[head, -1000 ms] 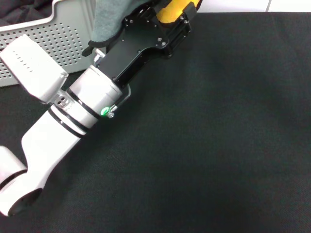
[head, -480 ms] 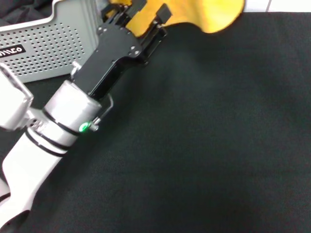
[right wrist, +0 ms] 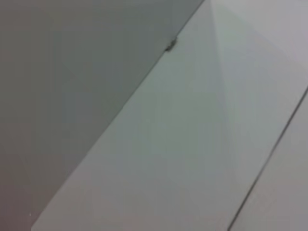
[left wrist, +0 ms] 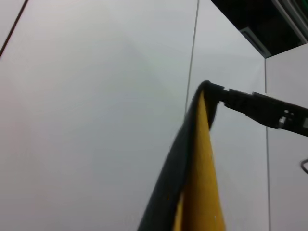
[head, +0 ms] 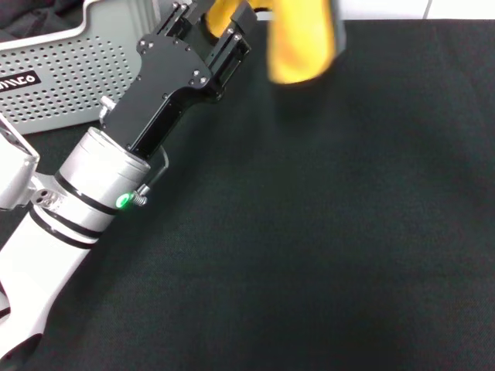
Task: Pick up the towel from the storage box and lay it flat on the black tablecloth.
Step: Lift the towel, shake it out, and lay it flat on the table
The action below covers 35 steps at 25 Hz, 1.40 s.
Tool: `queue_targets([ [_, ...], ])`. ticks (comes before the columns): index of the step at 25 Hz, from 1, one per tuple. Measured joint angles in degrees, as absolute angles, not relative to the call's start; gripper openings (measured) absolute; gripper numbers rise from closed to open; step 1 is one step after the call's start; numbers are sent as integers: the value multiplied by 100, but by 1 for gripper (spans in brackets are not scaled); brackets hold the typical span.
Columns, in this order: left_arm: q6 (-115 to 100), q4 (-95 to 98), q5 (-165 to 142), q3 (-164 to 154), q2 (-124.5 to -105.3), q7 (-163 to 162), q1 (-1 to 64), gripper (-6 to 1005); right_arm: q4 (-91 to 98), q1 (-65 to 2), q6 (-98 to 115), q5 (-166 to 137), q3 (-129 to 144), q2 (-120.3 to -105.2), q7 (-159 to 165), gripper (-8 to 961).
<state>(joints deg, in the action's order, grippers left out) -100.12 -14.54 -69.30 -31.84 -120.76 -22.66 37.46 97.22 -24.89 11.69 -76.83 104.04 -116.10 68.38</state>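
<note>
The right pincer [head: 220, 19] is clamped on the soft yellow-orange and dark grey-green microfibre towel [head: 300, 42], which hangs above the far edge of the wide matte black tablecloth [head: 325, 232]. The light grey perforated plastic storage box [head: 73, 69] sits just beside the left arm, at far left.

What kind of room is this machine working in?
Probably a test lab, not a home: a table under a plain black tablecloth, a grey storage box at its edge, and bare white wall panels behind.
</note>
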Motion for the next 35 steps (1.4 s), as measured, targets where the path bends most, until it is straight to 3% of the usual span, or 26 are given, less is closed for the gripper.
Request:
queue_targets([
  [35,-9971,-1442,-6654,-3023,-12075,-2041,3551,604,10162,-1730,2451,-7700,10242,-11592,6631,54],
])
